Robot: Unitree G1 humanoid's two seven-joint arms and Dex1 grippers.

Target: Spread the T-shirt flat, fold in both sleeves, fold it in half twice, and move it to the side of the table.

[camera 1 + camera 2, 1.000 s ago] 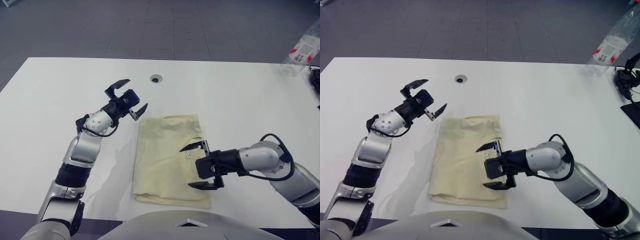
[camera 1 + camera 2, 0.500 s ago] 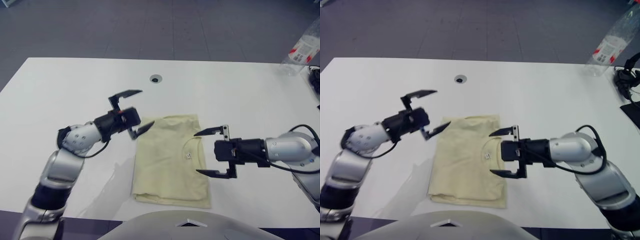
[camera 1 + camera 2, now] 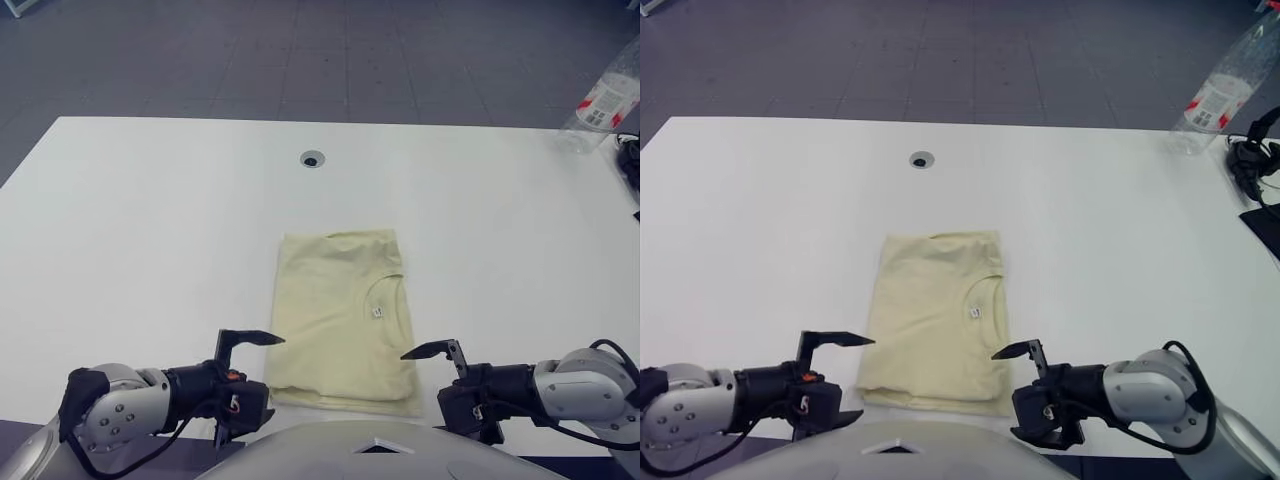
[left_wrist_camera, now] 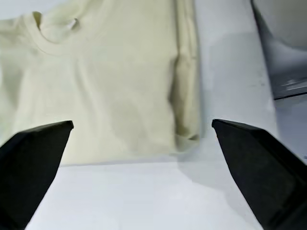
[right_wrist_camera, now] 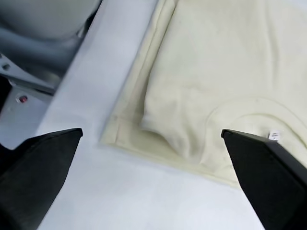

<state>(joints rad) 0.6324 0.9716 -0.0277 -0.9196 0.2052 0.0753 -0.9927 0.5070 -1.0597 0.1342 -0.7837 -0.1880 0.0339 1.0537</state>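
A pale yellow T-shirt (image 3: 343, 315) lies folded into a narrow rectangle on the white table (image 3: 140, 220), its collar and label facing up, close to the front edge. My left gripper (image 3: 250, 390) hovers open at the table's front edge, just off the shirt's near left corner. My right gripper (image 3: 445, 395) stands open at the front edge by the near right corner. In the left wrist view the shirt's corner (image 4: 182, 129) sits between the spread fingers (image 4: 33, 163). The right wrist view shows the layered hem (image 5: 158, 129) between its fingers (image 5: 43, 163). Neither holds anything.
A round cable hole (image 3: 312, 158) sits in the table behind the shirt. A clear plastic bottle (image 3: 603, 100) stands at the far right corner, with black cables (image 3: 1245, 155) at the right edge. Bare tabletop stretches left and right of the shirt.
Both arms have drawn back from over the shirt to the table's near edge and dropped low, staying open. The shirt lies where it was.
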